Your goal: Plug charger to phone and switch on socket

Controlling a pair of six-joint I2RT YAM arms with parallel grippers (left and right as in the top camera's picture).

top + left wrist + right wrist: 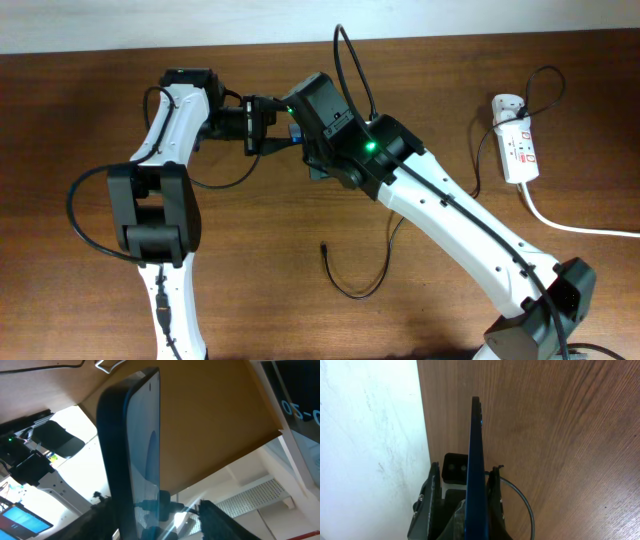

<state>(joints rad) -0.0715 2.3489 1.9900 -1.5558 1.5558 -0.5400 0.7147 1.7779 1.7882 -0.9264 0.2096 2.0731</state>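
Note:
The phone (294, 133) is held on edge above the table between both grippers, with only a bit of blue showing in the overhead view. In the right wrist view its thin blue edge (476, 450) stands between my right gripper's (467, 480) fingers, which are shut on it. In the left wrist view the phone (132, 450) stands between my left gripper's (160, 520) spread fingers, against one finger and apart from the other. The charger's plug tip (325, 247) lies loose on the table. Its cable (372, 283) runs under the right arm toward the white adapter (507, 105) on the socket (520, 152).
The socket's thick white cord (575, 229) runs off the right edge. A black arm cable (232, 180) loops on the table by the left arm. The table's far edge meets a white wall (370, 435).

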